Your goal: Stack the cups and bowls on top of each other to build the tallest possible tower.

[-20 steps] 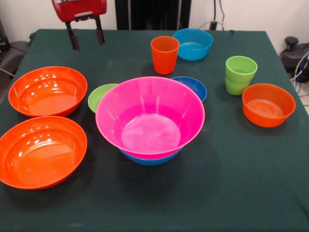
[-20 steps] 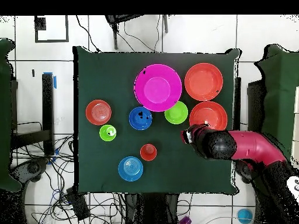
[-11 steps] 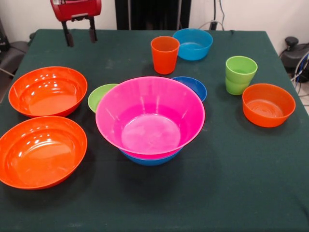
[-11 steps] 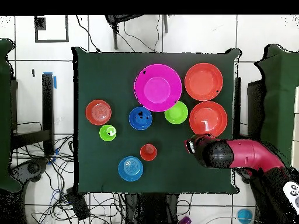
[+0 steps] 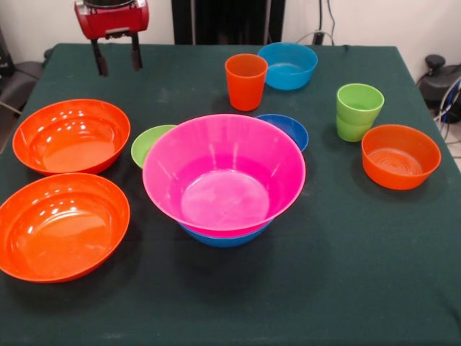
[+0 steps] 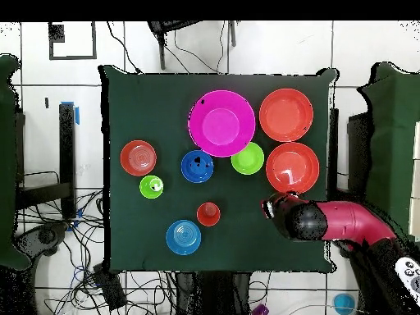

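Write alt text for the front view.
A pink bowl nested in a blue bowl sits mid-table, among two big orange bowls, small bowls and cups. The red arm's open claw hangs empty above the far corner.

Large bowl (image 5: 223, 173) nested in another (image 5: 223, 238) — two bowls (image 5: 70, 135) (image 5: 63, 225) left, cups (image 5: 359, 112) right.

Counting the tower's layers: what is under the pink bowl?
A blue bowl sits under the pink bowl; only its lower edge shows in the front view. Its inside is covered, so anything in it cannot be seen.
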{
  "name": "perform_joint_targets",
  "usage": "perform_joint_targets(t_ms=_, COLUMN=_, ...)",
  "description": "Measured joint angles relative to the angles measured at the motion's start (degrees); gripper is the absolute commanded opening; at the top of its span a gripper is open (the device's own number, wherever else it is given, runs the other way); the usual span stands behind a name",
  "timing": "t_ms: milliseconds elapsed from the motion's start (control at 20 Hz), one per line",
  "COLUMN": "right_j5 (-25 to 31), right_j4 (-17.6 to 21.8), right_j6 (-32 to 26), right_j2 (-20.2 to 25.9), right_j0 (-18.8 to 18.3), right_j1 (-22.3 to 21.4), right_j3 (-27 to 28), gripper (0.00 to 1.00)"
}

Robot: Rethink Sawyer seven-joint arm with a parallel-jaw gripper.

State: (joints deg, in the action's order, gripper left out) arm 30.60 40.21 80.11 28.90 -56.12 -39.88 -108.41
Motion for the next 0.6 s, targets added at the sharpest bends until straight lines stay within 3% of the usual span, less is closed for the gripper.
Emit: perform_joint_targets(t_ms=600, right_j5=0.02, right_j4=-1.65, right_j6=0.0, right_j2=2.81, right_j0=-0.24, right_j1=-3.01, right_j3=0.27, gripper=1.0)
